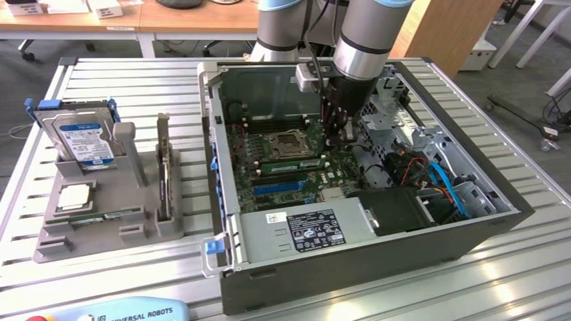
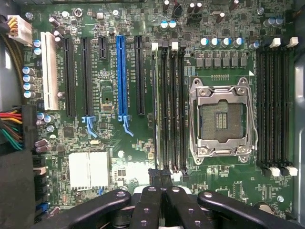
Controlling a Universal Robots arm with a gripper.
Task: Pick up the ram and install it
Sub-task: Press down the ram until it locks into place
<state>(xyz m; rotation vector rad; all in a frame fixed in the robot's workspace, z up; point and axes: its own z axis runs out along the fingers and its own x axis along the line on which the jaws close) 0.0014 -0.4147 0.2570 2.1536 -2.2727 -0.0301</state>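
Note:
The ram (image 1: 290,162) is a thin green stick standing on edge in a memory slot of the motherboard, beside the empty processor socket (image 1: 290,142). From the wrist it appears edge-on as a thin line (image 2: 155,109) in the slot closest to the blue expansion slot (image 2: 122,71). My gripper (image 1: 335,142) reaches down inside the open computer case (image 1: 357,254). Its black fingers are shut together right over one end of the ram (image 2: 160,175). They do not pinch the stick but may just rest on its top edge.
A grey holder (image 1: 107,234) stands on the slatted table at the exterior view's left. It carries a hard drive (image 1: 85,137), a square silver processor chip (image 1: 73,195) and an upright card (image 1: 163,180). Cables and a drive cage (image 1: 437,180) crowd the case's other side.

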